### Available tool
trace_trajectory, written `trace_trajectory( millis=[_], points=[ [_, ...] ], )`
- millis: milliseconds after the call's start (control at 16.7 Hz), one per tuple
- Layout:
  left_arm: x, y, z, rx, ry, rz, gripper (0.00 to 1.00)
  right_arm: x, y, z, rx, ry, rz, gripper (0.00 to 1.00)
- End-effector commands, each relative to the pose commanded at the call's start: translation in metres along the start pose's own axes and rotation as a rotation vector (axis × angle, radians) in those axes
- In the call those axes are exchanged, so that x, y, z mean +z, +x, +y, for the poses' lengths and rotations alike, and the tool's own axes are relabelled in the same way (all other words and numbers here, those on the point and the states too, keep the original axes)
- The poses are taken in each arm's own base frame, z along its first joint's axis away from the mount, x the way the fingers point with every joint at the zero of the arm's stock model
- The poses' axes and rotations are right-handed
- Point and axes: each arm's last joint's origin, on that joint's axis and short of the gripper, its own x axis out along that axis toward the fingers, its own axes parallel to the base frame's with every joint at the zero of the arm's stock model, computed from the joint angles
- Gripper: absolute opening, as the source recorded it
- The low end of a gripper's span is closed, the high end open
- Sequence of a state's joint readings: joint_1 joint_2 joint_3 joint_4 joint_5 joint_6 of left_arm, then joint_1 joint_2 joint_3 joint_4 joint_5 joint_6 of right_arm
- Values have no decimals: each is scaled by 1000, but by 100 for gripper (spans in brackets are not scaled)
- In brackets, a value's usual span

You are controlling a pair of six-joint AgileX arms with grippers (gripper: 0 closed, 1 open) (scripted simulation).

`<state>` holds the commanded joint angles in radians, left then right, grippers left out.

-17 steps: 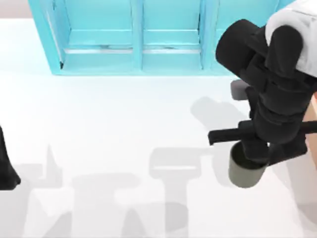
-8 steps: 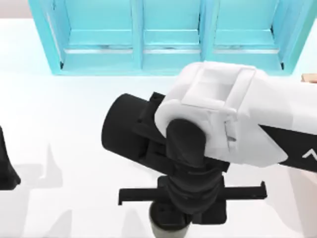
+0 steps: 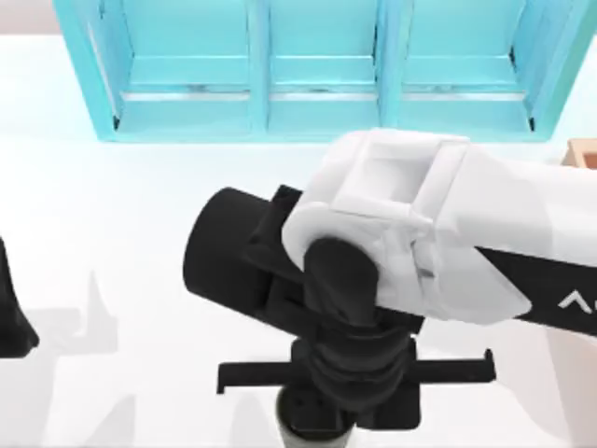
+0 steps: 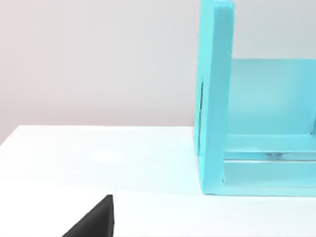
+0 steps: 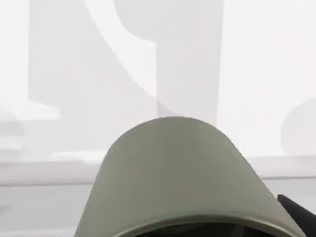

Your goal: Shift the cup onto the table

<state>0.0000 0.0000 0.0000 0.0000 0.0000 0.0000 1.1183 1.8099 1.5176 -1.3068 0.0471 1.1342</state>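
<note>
1. Cup (image 3: 285,431): the grey-green mug sits at the near edge of the top view, about in the middle, almost wholly covered by the right arm's wrist. In the right wrist view its rounded side (image 5: 182,173) fills the lower part, with the white table (image 5: 256,74) behind it.

2. Right gripper (image 3: 317,420): it hangs straight over the cup with its black wrist above the rim. I judge it is grasping the cup, since the mug sits pressed up against the wrist camera, but the fingers themselves are hidden, so I cannot tell for sure whether they are clenched.

3. Left arm (image 3: 11,317): parked at the left edge of the table, well apart from the cup. Its gripper's state cannot be told.

4. Surroundings: the turquoise shelf unit (image 3: 317,65) stands along the far side of the table (image 3: 112,215), and a corner of a tan box (image 3: 583,149) peeks in at the right edge.

5. Progress: the cup is over open tabletop, away from shelf and box, so the carry looks largely done. Whether its base touches the surface cannot be seen. What is left, I judge, is lowering it until it stands, letting go and lifting the arm clear.
</note>
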Motion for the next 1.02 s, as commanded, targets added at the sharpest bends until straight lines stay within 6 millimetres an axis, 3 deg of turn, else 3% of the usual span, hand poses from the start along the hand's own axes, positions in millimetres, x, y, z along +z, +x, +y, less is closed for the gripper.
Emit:
trace_trajectory(
  millis=[600,840,1020],
  points=[
    [0,0,0,0,0,0,100,-2,58,10,3,-3,-1,0],
    [0,0,0,0,0,0,100,-2,60,10,1,-2,-1,0],
    [0,0,0,0,0,0,100,-2,60,10,1,-2,-1,23]
  ],
)
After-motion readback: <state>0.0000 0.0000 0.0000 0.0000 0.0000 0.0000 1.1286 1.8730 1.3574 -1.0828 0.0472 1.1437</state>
